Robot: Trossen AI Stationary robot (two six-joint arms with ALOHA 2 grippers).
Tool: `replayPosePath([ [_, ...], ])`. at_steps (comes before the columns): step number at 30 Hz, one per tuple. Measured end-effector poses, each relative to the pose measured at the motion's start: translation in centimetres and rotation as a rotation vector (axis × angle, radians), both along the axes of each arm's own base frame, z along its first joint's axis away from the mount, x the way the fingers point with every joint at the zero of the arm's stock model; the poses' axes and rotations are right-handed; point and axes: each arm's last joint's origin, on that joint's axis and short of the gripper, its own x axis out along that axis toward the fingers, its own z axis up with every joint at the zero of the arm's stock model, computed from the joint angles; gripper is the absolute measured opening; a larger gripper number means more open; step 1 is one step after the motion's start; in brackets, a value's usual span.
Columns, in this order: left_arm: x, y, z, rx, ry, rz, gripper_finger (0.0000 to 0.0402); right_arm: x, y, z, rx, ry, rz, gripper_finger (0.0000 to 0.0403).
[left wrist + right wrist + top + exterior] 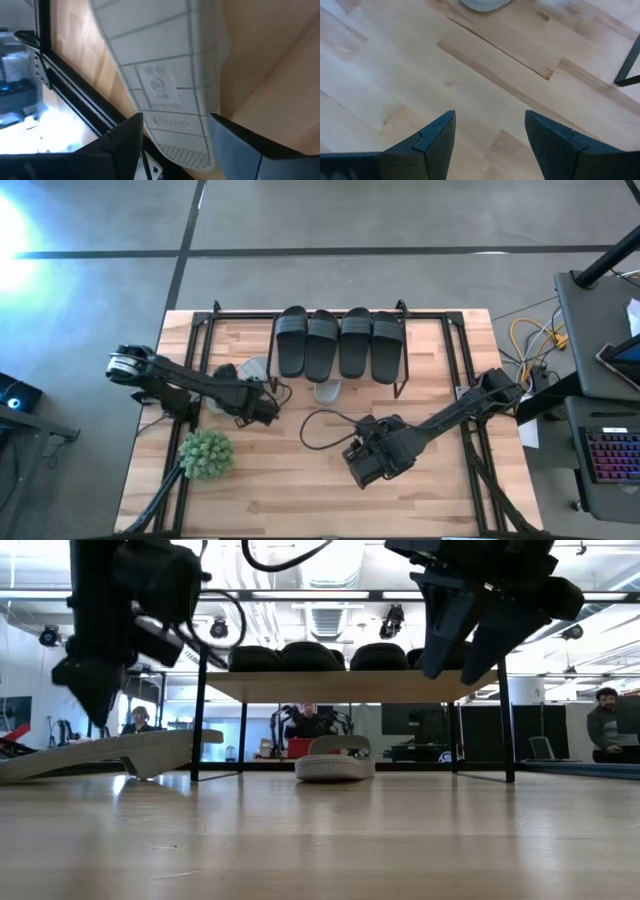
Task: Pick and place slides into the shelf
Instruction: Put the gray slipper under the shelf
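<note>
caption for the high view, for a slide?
Four black slides on the shelf; left gripper open by a grey slide, right gripper open mid-table.

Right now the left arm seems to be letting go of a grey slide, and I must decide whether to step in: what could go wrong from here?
1. The grey slide lies tilted, sole up in the left wrist view, one end propped off the table at the shelf's left end. With the left gripper open around it, it may flop outside the rack.
2. The second grey slide sits only partly under the shelf.
3. The right gripper hangs open and empty above bare table, near a loose cable that could snag.
</note>
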Motion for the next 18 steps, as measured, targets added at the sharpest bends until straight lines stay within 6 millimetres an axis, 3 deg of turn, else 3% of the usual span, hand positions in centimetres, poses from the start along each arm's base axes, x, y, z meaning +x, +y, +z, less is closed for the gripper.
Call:
replayPosePath([
  [6,1.1,-1.0,-1.7,0.012,0.066,-0.034,0.0211,-0.1,-0.1,-0.3,0.016,0.023,0.003,0.0231],
  [18,1.8,-2.3,-2.9,-0.001,-0.035,-0.039,0.0211,-0.1,-0.4,-0.5,0.062,0.061,-0.002,0.0231],
])
